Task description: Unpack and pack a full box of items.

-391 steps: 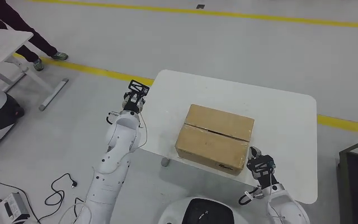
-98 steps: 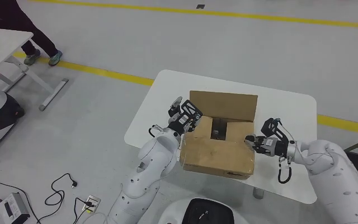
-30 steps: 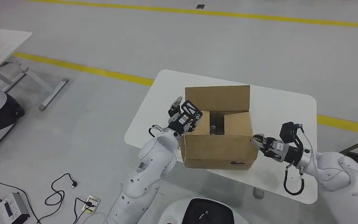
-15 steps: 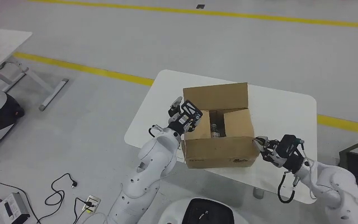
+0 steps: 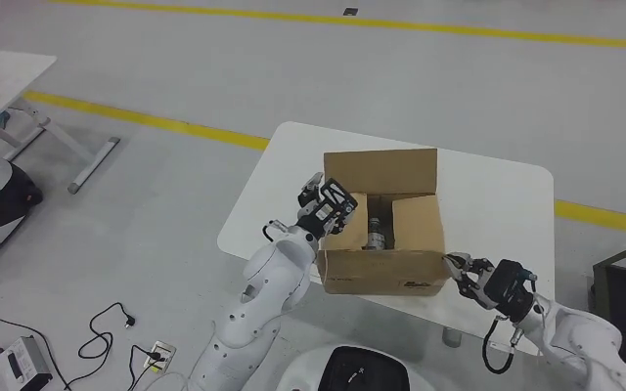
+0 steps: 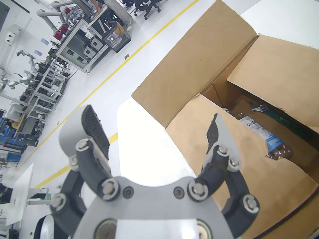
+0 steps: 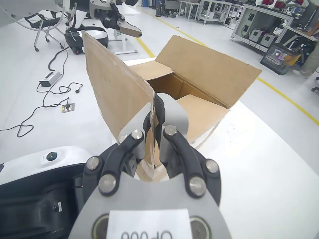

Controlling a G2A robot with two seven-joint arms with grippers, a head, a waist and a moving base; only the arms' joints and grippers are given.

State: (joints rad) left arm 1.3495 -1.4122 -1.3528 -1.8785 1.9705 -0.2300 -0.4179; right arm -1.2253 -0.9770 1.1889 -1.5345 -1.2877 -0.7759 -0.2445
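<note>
Right wrist view: right gripper [image 7: 153, 106] clamps the box flap [image 7: 114, 85]; left gripper [image 6: 151, 115] spread wide.

Box [image 5: 381, 271] opening narrowed by side flaps [image 5: 419, 211]

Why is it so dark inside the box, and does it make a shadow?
Top view: the box has raised flaps that shade its inside. Left wrist view: the bottle lies in that shade. Right wrist view: the box lays only a faint, soft shadow on the table.
</note>
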